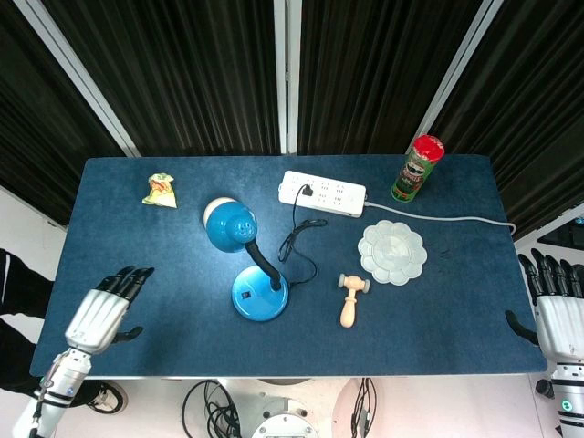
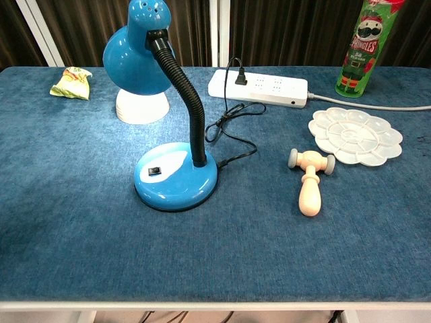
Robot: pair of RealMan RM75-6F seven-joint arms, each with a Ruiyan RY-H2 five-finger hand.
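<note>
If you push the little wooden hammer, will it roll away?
The wooden hammer probably rolls only a little: its handle looks round, but the crosswise head should stop it. It looks stiff and light. Being smooth wood, it may slide on the blue table.

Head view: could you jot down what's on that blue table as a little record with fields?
Left hand: left hand over the table's near left corner, fingers spread, holding nothing
Right hand: right hand off the right edge, fingers apart, holding nothing
Centre: blue desk lamp, its cord plugged into the white power strip
Right of lamp: wooden mallet, white paint palette
Far right: green Pringles can, upright
Far left: small snack packet
</note>
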